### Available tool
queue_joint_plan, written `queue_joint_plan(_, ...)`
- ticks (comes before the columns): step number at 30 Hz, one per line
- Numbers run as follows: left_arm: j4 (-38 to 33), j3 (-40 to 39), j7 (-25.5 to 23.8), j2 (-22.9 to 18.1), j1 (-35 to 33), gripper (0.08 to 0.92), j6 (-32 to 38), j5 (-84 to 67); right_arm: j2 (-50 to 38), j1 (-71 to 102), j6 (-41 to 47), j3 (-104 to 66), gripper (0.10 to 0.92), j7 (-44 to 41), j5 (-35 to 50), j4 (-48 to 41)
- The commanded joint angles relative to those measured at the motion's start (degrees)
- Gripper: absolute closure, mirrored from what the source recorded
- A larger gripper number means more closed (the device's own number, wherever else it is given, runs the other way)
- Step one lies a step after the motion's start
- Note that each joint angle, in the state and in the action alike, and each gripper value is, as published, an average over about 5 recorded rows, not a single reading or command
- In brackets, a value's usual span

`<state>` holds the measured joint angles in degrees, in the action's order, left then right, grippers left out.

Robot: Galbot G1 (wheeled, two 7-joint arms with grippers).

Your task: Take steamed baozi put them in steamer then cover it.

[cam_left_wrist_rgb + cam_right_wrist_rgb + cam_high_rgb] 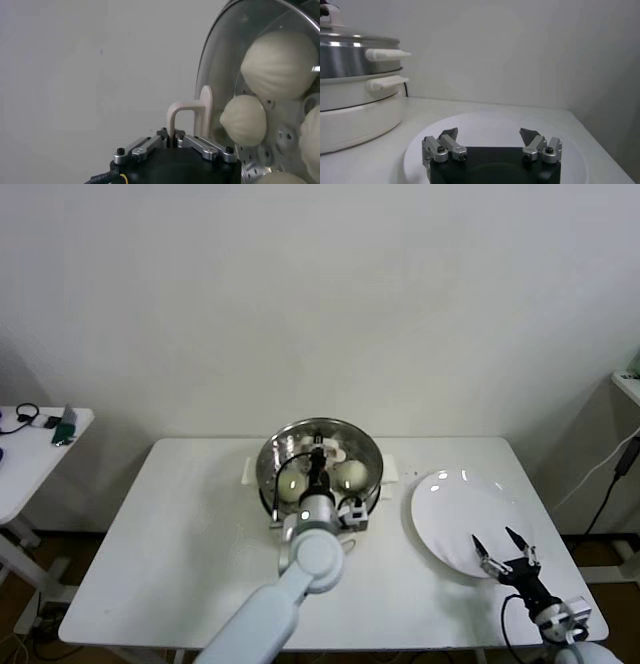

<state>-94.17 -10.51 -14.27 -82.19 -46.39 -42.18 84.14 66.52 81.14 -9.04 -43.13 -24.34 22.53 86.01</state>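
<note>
White surface (pixel 180 524): left hand (pixel 318 474) pinches the cover (pixel 320 456) handle on the steamer (pixel 372 484); right hand (pixel 505 551) spread wide over the plate (pixel 450 504).

White rounded left arm (pixel 300 569); black grippers (pixel 492 150) with silver screwed links, black cable at the right wrist.

A white table (pixel 180 524) stands against a plain pale wall (pixel 320 294). A bare white plate (pixel 455 509) lies near its right edge. Off the left edge, a side table (pixel 25 454) carries cables (pixel 20 417) and a small green object (pixel 65 427).
</note>
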Motion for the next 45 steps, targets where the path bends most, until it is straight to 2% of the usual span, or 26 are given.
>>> queue_joint_plan(1,0.4,-0.1,0.5,0.3,-0.2,0.85,-2.8,-0.5,0.0,0.0,-0.1,-0.2,0.203,-0.1,0.0,-0.1)
queue_joint_plan(17,-0.9,0.4,1.2,0.9,-0.7,0.836,-2.8,-2.9,0.1,-0.4,-0.2,-0.4,0.203,-0.4,0.0,-0.6)
queue_joint_plan(21,-3.0,0.3,1.0,1.9,-1.0,0.745,-2.8,-4.0,0.1,-0.5,-0.1,-0.5,0.203,-0.4,0.0,-0.7)
queue_joint_plan(38,-17.0,0.6,2.1,7.1,-6.9,0.252,-2.8,-10.3,0.3,-1.3,0.9,-0.5,0.203,0.1,-0.3,-0.9)
queue_joint_plan(41,-19.6,1.3,3.2,9.0,-8.8,0.194,-2.8,-12.1,0.3,-1.5,1.2,-0.5,0.203,0.3,-0.9,-0.8)
queue_joint_plan(45,-22.8,3.7,5.2,11.1,-11.4,0.179,-1.8,-14.8,0.3,-1.7,1.5,-0.5,0.203,1.4,-2.3,-0.6)
